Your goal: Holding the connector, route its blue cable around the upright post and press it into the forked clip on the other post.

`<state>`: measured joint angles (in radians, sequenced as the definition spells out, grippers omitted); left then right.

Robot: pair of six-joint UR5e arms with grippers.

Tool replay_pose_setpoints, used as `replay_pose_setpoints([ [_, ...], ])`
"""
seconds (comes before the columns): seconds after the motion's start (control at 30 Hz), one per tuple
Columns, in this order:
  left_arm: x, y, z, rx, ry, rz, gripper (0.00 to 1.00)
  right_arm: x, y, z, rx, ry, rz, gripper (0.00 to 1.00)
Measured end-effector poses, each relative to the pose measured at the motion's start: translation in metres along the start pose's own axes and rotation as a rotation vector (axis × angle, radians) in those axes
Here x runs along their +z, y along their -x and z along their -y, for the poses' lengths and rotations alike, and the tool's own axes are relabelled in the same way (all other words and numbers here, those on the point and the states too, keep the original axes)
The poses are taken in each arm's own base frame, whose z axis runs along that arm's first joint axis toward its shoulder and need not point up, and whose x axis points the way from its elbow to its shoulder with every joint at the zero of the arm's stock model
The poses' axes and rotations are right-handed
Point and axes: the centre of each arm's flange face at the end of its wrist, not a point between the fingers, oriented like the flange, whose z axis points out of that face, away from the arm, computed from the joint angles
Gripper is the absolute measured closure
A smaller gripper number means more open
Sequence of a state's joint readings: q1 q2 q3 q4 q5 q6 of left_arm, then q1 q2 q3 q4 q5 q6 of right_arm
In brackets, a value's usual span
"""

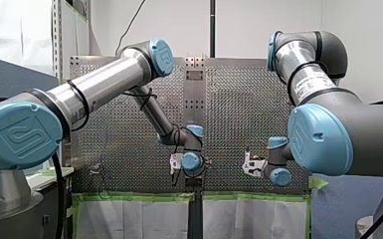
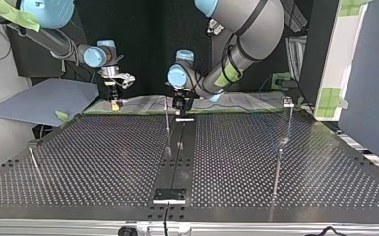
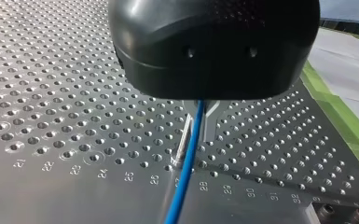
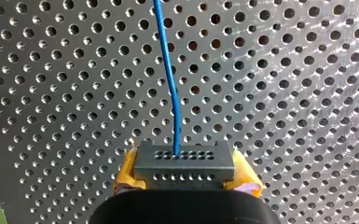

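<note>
Perforated table [image 4: 284, 93]: right tool [image 4: 186, 173] (yellow pads [image 4: 248, 179]) points down, clamping connector [image 4: 185, 161]; left tool [image 3: 199, 125] grip unclear.

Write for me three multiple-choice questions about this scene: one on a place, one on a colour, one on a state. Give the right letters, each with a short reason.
1. Where is the connector?
A) lying loose, not held
B) between the yellow pads of my right gripper
C) out of sight

2. What colour is the cable that leaves the connector?
A) red
B) green
C) blue

3. In what state is my right gripper?
A) shut on the connector
B) open and empty
C) shut on nothing

Answers:
1. B: in the right wrist view a yellow pad sits against each end of the grey block.
2. C: a single blue line comes out of one of its holes.
3. A: the pads press on the block from both sides.
</note>
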<state>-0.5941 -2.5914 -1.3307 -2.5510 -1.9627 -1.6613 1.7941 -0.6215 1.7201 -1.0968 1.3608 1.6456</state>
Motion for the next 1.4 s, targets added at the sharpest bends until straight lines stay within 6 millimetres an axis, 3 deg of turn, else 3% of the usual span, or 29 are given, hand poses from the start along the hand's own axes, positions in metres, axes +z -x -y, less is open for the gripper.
replay_pose_setpoints([
  [0.1, 0.0, 0.0, 0.0, 0.0, 0.0, 0.0, 1.0, 0.0, 0.0, 0.0, -0.001, 0.0, 0.0, 0.69],
  [0.13, 0.0, 0.0, 0.0, 0.001, 0.0, 0.0, 0.92, 0.0, 0.0, 0.0, -0.001, 0.0, 0.0, 0.69],
  [0.17, 0.0, 0.0, 0.0, 0.002, 0.0, 0.0, 0.73, 0.0, 0.0, 0.0, -0.001, 0.0, 0.001, 0.69],
  [0.2, 0.0, 0.0, 0.0, 0.003, 0.0, 0.0, 0.73, 0.0, 0.0, 0.0, -0.001, -0.001, 0.001, 0.69],
  [0.27, 0.0, 0.0, 0.0, 0.01, 0.0, 0.0, 0.49, 0.0, 0.0, 0.0, -0.002, -0.001, 0.001, 0.69],
  [0.53, -0.004, -0.002, 0.0, 0.054, 0.025, -0.014, 0.46, 0.0, 0.001, 0.0, -0.002, -0.003, 0.002, 0.69],
  [0.6, -0.004, -0.002, -0.001, 0.056, 0.021, -0.019, 0.41, 0.0, 0.001, 0.0, -0.002, -0.003, 0.002, 0.69],
  [0.63, -0.004, -0.002, -0.001, 0.058, 0.016, -0.022, 0.36, 0.0, 0.001, 0.0, -0.002, -0.003, 0.003, 0.69],
  [0.67, -0.004, -0.002, -0.001, 0.06, 0.011, -0.026, 0.24, 0.0, 0.001, 0.0, -0.002, -0.003, 0.003, 0.69],
  [0.7, -0.004, -0.003, -0.001, 0.062, 0.008, -0.029, 0.24, 0.0, 0.001, 0.0, -0.002, -0.003, 0.003, 0.69],
  [0.73, -0.004, -0.003, -0.001, 0.067, 0.002, -0.033, 0.05, 0.0, 0.001, 0.0, -0.002, -0.003, 0.003, 0.69],
  [0.77, -0.004, -0.003, -0.001, 0.073, -0.002, -0.037, 0.0, 0.0, 0.001, 0.0, -0.002, -0.003, 0.004, 0.69],
  [1.4, -0.023, -0.011, 0.0, 0.162, 0.01, -0.158, 0.0, -0.002, 0.003, 0.002, 0.005, -0.006, 0.014, 0.69],
])
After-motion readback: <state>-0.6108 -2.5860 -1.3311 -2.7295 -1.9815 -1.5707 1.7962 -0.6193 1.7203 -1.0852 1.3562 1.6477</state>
